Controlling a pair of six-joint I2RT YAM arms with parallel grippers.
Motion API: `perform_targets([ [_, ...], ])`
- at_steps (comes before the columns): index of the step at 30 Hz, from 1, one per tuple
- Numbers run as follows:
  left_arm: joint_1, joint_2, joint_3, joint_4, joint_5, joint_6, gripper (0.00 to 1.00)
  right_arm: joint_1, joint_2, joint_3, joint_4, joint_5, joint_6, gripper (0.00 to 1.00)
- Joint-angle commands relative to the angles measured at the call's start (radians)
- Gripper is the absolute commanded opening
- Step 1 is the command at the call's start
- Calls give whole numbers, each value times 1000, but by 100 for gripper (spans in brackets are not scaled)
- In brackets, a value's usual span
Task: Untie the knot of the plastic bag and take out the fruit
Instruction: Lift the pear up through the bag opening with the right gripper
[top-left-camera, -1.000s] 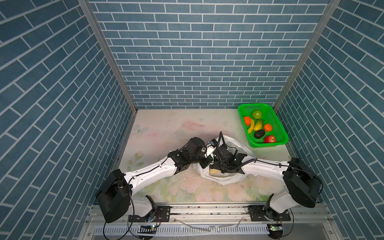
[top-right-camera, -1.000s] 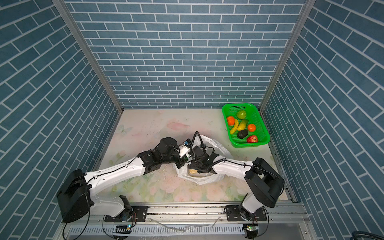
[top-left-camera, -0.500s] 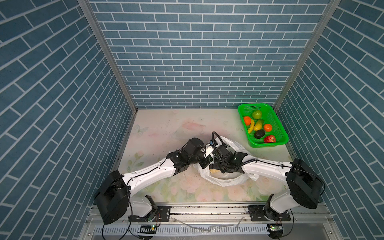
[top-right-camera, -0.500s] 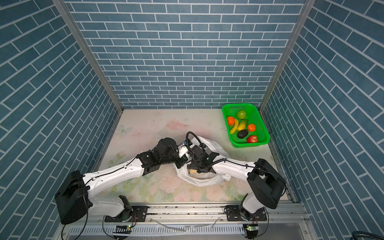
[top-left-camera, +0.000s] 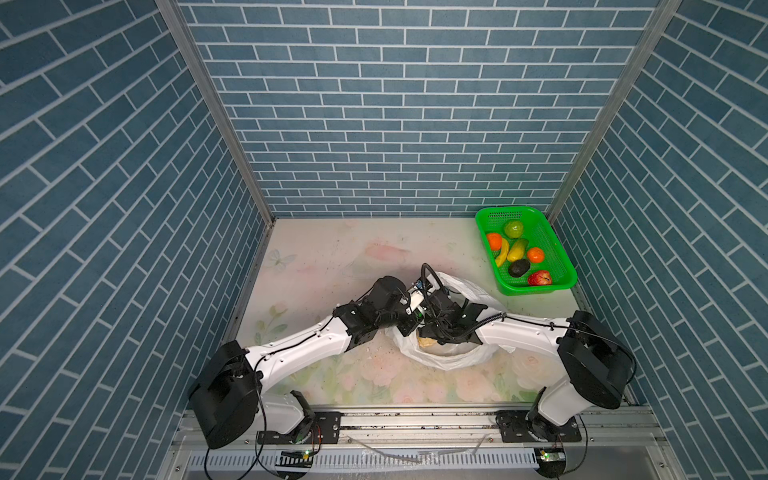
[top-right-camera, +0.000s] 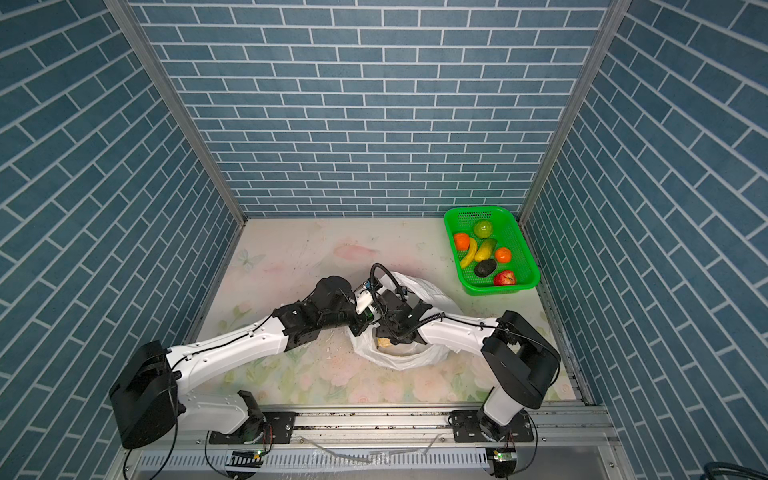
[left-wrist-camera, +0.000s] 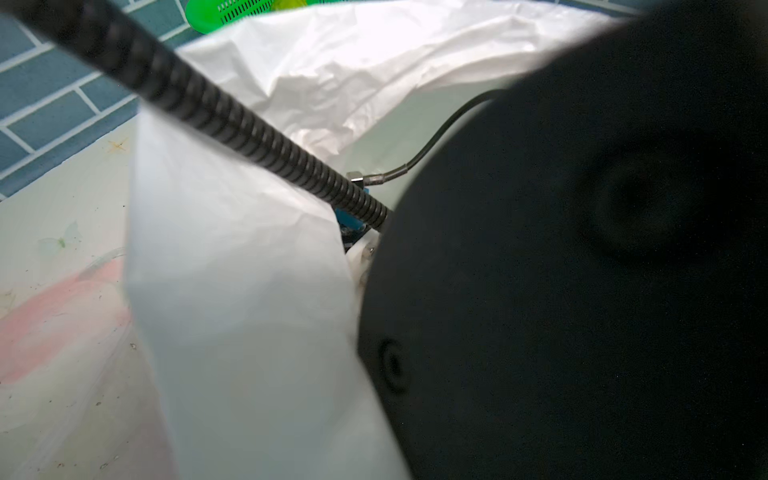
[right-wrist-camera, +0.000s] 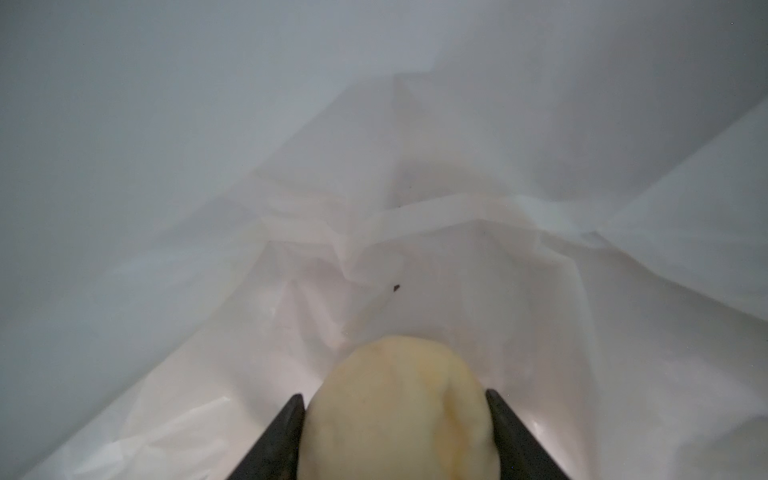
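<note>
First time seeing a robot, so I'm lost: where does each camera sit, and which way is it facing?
Both top views: overhead, looking down on both arms, the plastic bag and green basket.
Left wrist: outside the bag, facing it; a black robot part shows.
Right wrist: inside the bag; its fingers flank a pale fruit.
All share the bag.
</note>
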Motion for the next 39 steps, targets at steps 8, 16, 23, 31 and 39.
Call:
perform_targets([
  [8, -16, -26, -7, 45, 29, 24, 0, 5, -112, -86, -50, -8, 14, 54],
  [16, -14, -16, 7, 24, -21, 4, 0, 7, -190, -130, -45, -36, 0, 54],
  [23, -14, 8, 61, -22, -67, 3, 0, 16, -253, -177, -10, -55, -19, 54],
  [31, -14, 24, 77, -44, -81, -1, 0, 20, -363, -172, -58, -18, -62, 54],
  [39, -14, 58, 107, -67, -91, -14, 0, 20, -385, -106, -106, -33, -102, 54],
])
